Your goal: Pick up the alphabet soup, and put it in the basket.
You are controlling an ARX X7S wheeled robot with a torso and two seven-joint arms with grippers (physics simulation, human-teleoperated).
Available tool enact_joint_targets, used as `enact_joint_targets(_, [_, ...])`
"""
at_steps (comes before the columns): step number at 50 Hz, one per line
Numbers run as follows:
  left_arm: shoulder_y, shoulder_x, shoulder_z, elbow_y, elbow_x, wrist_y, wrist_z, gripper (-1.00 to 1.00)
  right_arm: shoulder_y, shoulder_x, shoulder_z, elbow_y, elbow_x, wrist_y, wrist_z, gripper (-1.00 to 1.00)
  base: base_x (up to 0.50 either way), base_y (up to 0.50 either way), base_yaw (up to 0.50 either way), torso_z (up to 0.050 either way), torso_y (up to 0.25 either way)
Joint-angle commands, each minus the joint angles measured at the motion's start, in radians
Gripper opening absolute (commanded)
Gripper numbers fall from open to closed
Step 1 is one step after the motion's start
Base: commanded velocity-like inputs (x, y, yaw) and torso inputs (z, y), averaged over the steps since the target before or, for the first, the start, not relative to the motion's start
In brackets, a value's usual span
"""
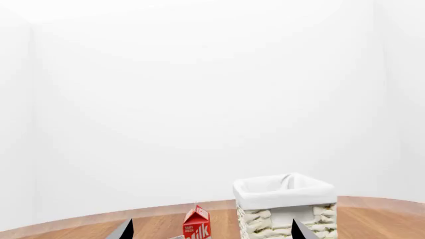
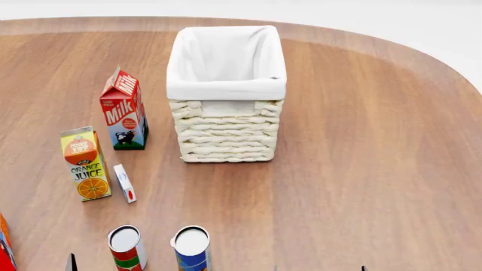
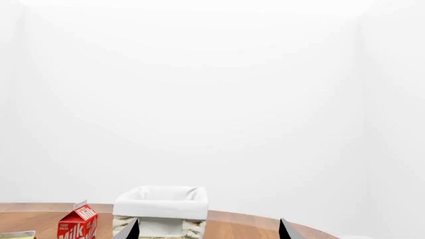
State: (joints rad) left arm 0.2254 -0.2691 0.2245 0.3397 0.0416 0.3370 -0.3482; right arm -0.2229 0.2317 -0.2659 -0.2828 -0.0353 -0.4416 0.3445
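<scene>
The alphabet soup (image 2: 191,249), a blue-labelled can with a silver-white top, stands upright near the table's front edge in the head view. It does not show in either wrist view. The cream wicker basket (image 2: 226,90) with its white lining stands behind it at mid table, and also shows in the left wrist view (image 1: 285,209) and the right wrist view (image 3: 160,206). My left gripper (image 1: 211,234) is open and empty. My right gripper (image 3: 207,234) is open and empty. Only dark fingertips (image 2: 71,263) show at the bottom edge of the head view.
A red-and-green can (image 2: 126,248) stands just left of the soup. A milk carton (image 2: 123,110), an orange juice carton (image 2: 85,164) and a small white box (image 2: 125,183) stand left of the basket. The round wooden table (image 2: 362,169) extends to the right.
</scene>
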Motion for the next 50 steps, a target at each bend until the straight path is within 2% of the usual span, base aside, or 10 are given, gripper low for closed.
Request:
enact_joint_targets(1, [-0.001,-0.004,0.004,-0.001,-0.001,0.003,-0.006,1.0,0.0,0.005,-0.006,-0.002,0.003,0.0,0.006,1.0,0.21,0.0,0.0,0.0,0.0])
enact_joint_targets(50, [0.0,-0.022,0.021,0.006,-0.006,0.002,-0.026,1.0,0.01,0.023,-0.029,0.007,0.008,0.0,0.029,1.0,0.21,0.0,0.0,0.0,0.0])
